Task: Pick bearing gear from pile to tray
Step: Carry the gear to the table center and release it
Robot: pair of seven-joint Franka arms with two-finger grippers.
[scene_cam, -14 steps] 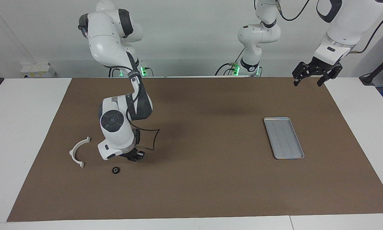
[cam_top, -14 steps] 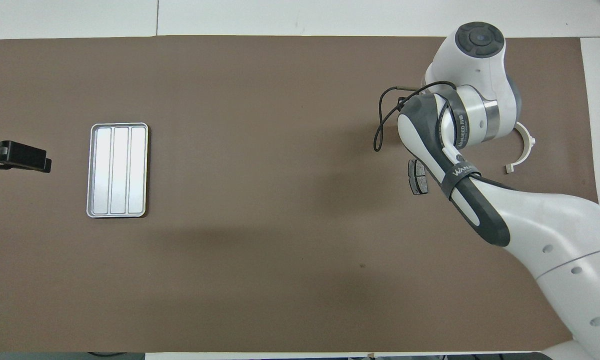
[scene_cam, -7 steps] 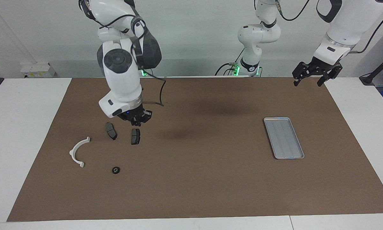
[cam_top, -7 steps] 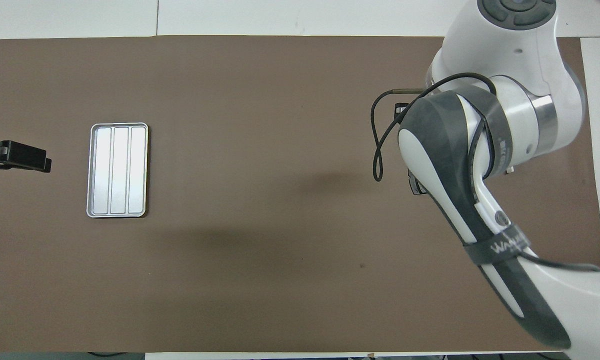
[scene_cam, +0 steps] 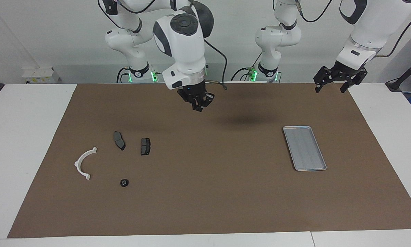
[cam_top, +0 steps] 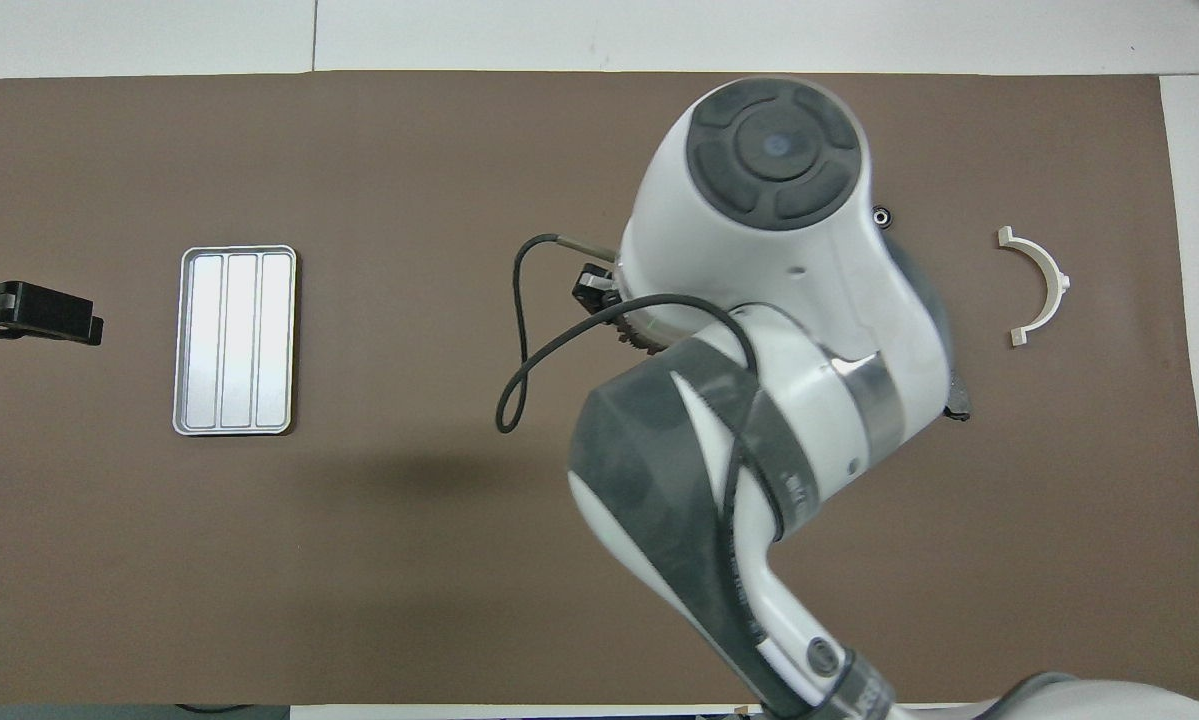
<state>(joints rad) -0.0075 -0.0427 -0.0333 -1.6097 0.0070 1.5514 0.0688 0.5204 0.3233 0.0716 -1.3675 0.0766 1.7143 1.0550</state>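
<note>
The right gripper (scene_cam: 199, 107) has lifted away from the pile (scene_cam: 123, 151) and swung high over mid-worktop toward the tray (scene_cam: 304, 148), fingertips slightly apart, presumably carrying a bearing gear too small to see; the left gripper (scene_cam: 339, 79) waits spread beside the tray

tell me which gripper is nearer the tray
Left. The left gripper hangs open above the mat's edge at the tray's end of the table. The right gripper, mostly shut, is up over mid-mat, between pile and tray.
</note>
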